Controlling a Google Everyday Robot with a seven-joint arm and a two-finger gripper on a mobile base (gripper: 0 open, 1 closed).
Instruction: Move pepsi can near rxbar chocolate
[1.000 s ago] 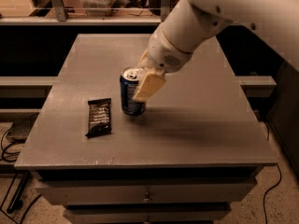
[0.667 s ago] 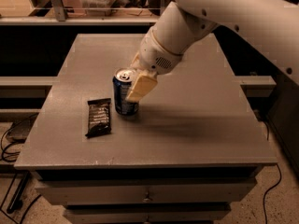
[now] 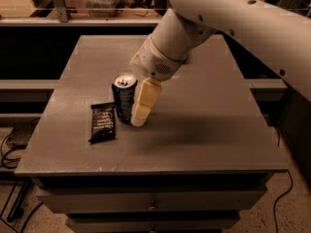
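The pepsi can (image 3: pixel 123 97), dark blue with a silver top, stands upright on the grey table (image 3: pixel 204 130), left of centre. The rxbar chocolate (image 3: pixel 102 123), a flat black wrapper with white print, lies just left of the can, almost touching it. My gripper (image 3: pixel 130 106) reaches down from the white arm at the upper right and is open at the can; one cream finger (image 3: pixel 143 102) shows on the can's right side, its tip near the tabletop. The other finger is hidden behind the can.
The table has drawers below its front edge (image 3: pixel 150 166). A darker shelf or bench (image 3: pixel 29 84) runs behind on the left. Cables (image 3: pixel 12 154) lie on the floor at the left, and another cable (image 3: pixel 282 198) at the lower right.
The gripper has moved the can to the left, toward the bar. The can now stands right beside the bar, which has not moved.
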